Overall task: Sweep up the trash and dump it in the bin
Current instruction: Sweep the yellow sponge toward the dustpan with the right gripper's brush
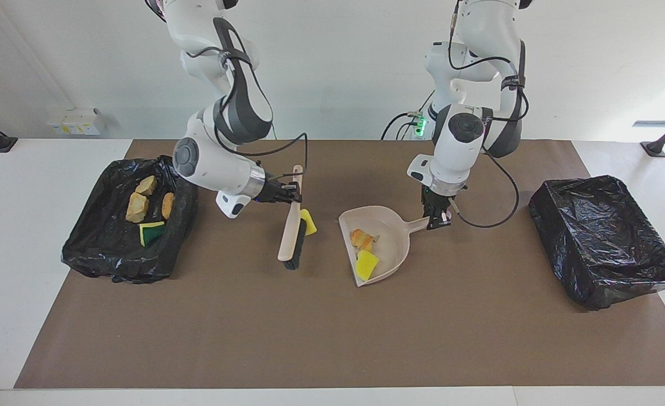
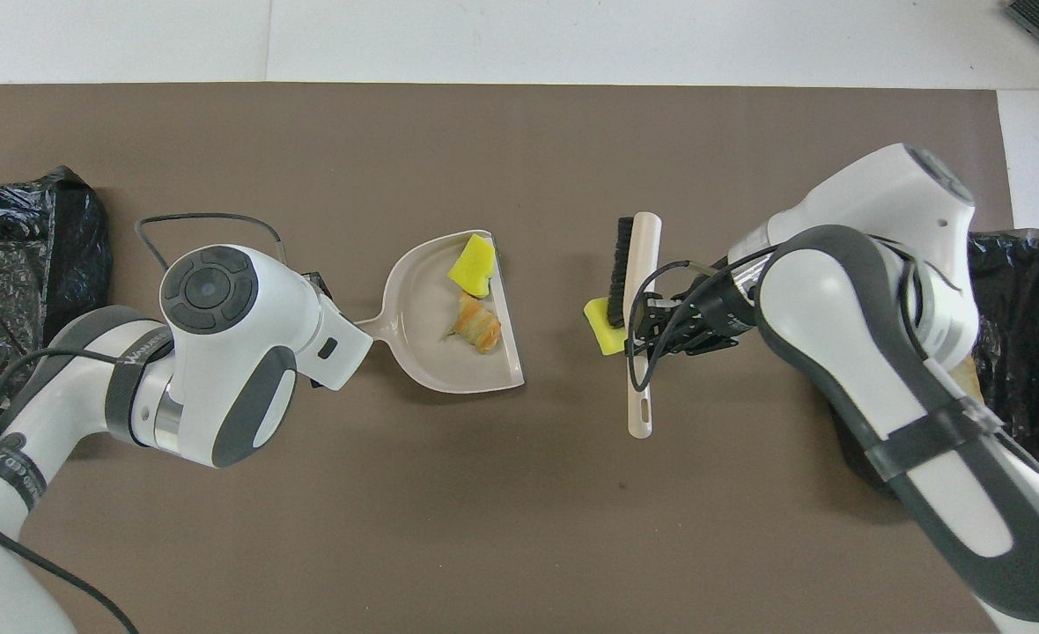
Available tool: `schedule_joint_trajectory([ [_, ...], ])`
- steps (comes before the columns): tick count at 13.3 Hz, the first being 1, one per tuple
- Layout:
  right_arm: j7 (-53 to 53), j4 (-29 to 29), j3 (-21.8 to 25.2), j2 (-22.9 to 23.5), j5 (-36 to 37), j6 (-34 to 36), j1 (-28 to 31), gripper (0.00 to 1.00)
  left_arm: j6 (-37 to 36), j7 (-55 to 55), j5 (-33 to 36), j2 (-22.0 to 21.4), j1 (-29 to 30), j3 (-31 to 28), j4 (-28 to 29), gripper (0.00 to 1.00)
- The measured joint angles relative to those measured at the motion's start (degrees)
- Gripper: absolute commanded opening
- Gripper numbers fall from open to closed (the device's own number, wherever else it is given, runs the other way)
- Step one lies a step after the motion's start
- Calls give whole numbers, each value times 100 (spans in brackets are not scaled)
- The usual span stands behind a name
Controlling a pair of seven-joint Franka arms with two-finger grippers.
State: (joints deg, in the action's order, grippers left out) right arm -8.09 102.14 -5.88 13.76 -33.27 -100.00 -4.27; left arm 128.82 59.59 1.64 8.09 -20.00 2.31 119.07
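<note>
Right hand clamped on the brush handle, brush tilted with bristles above the table beside the dustpan, toward the right arm's end. One yellow scrap near the brush on the dustpan's side. Left hand pinched on the dustpan's handle. Two scraps inside the dustpan. Four more scraps in the bin at the right arm's end, well apart from the dustpan. Second bin toward the left arm's end.
</note>
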Motion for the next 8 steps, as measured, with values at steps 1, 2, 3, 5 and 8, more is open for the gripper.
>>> schedule_joint_trajectory([
  [1,-55,-53,2,-33,-4,130,186,0,0,0,-4,-1,0,0,1,0],
  [2,-57,-48,7,-38,-4,176,327,0,0,0,-11,-2,0,-1,-2,0],
  [3,-27,-27,14,-28,70,178,375,0,-1,0,-18,-4,0,-1,-6,0],
  [5,81,59,-11,37,858,6,196,0,-31,0,-116,-16,4,-16,-39,0],
  [8,219,367,-39,310,2446,-696,-560,0,-267,0,-353,-46,31,-68,-352,0],
])
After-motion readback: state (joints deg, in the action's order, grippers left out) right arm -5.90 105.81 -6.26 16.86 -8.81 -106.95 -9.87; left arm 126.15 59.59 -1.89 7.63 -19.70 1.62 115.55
